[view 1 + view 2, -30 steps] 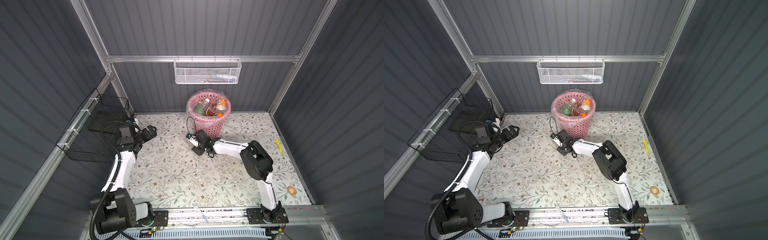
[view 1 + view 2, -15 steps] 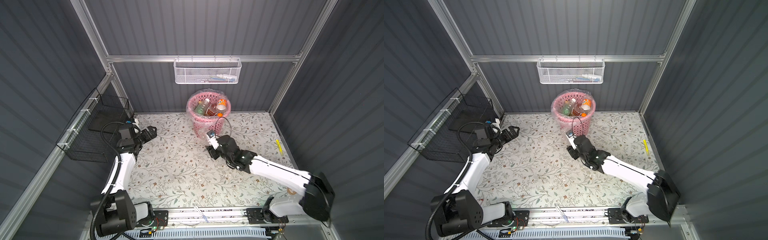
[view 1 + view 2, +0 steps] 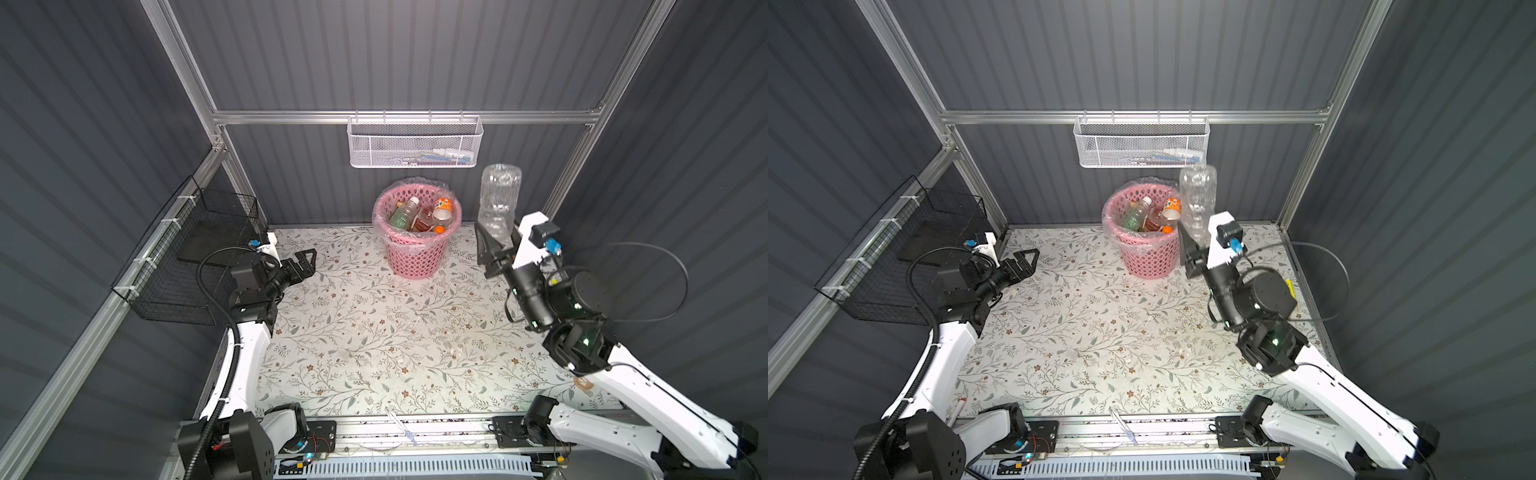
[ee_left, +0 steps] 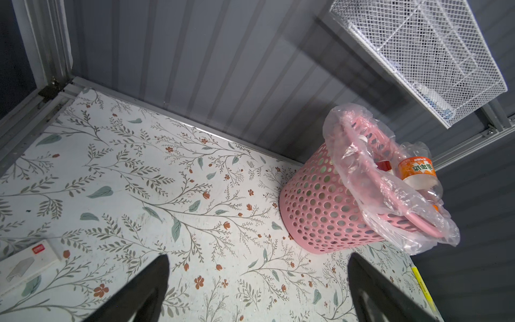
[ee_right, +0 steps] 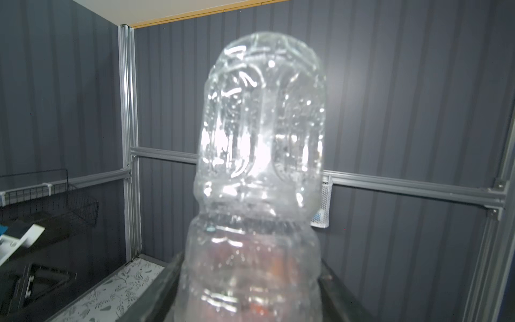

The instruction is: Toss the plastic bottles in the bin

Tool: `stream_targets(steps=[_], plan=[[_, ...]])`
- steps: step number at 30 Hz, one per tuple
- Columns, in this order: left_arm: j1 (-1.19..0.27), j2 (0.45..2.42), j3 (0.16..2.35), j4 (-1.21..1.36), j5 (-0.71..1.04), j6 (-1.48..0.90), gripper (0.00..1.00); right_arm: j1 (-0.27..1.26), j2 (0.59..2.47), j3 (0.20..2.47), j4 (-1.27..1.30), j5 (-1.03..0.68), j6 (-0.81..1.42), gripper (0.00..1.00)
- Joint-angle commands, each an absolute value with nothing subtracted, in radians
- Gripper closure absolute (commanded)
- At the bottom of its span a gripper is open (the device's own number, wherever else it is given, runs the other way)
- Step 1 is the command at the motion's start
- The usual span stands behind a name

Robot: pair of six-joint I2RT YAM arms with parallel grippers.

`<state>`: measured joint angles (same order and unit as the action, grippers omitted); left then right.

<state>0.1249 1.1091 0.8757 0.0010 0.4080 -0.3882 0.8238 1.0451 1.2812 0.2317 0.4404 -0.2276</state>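
**Top views.** Right gripper clamps the lower end of a clear bottle. The bottle stands upright, rounded end up, beside the bin on the right arm's side and higher than its rim. It is not over the mouth yet. My guess is that it is carried high so it clears the rim and the bag liner before release. The bin stands against the back wall and already holds several bottles, among them a green bottle and an amber bottle. No loose bottle shows on the floral table. The same grip shows in both top views, with the jaws narrowed onto the bottle. Left gripper is high over the table, well apart from the bin on its far side, spread wide and empty. It looks parked out of the way.

**Left wrist.** Both fingers of the left gripper sit far apart with only table between them. The bin lies ahead, its liner draped over the rim. An orange-label bottle pokes above the rim. The white mesh basket hangs above the bin.

**Right wrist.** The bottle fills the view. The right gripper presses it from both sides. A reddish blur low inside may be the cap, but I cannot tell. The bin is out of view here.
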Motion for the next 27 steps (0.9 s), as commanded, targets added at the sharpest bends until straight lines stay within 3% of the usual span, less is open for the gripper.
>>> stream_targets(steps=[1,4,6,8,12,22,27], plan=[[0.082,1.077,0.871,-0.008,0.383,-0.327,0.00,0.761,1.336,1.636,-0.096,0.395,-0.158,0.38],[0.045,1.065,0.880,-0.043,0.342,-0.298,0.00,0.683,1.641,2.028,-0.492,0.260,0.002,0.30],[0.026,1.051,0.884,-0.068,0.301,-0.282,0.00,0.651,1.831,2.293,-0.759,0.204,0.060,0.12],[0.020,1.041,0.884,-0.087,0.284,-0.269,0.00,0.649,1.877,2.338,-0.814,0.245,0.077,0.01],[0.020,1.045,0.887,-0.093,0.262,-0.269,0.00,0.633,1.663,1.970,-0.487,0.265,0.097,0.01],[0.020,1.098,0.905,-0.085,0.246,-0.300,0.00,0.509,1.309,1.520,-0.394,0.363,0.191,0.01],[0.020,1.143,0.898,-0.097,0.146,-0.343,0.00,0.334,1.071,1.192,-0.314,0.317,0.323,0.01]])
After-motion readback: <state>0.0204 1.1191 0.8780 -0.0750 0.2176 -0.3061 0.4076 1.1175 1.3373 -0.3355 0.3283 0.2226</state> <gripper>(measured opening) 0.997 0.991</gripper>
